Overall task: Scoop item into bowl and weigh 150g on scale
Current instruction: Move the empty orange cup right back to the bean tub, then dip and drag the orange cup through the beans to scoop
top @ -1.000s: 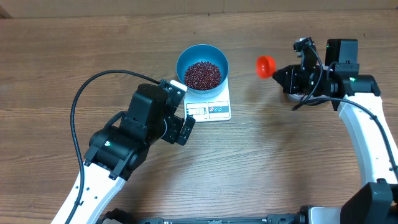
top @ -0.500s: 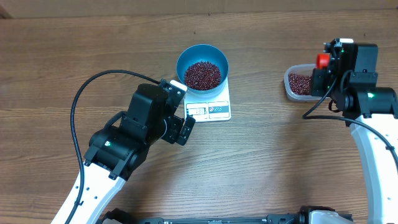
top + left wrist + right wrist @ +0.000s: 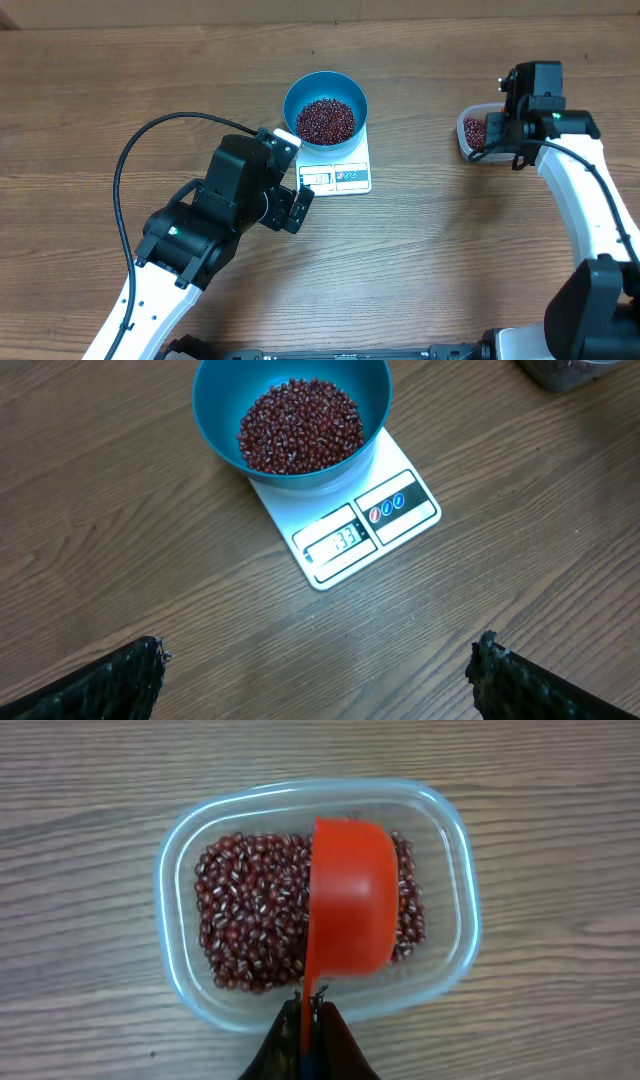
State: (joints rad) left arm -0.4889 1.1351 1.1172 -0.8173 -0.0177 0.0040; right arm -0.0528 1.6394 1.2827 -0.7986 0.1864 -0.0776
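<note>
Crosswise over tub [image 3: 166,890], red scoop [image 3: 350,910] — handle clenched in right end effector [image 3: 309,1008]; left [image 3: 315,665] released.

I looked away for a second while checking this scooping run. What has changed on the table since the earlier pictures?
The right fingers, shut on the red scoop, carried it rightward, away from the bowl. They now hold it, turned on its side, over the beans in the clear tub. Nothing was let go. The bowl, the scale and the open left fingers stayed put.
</note>
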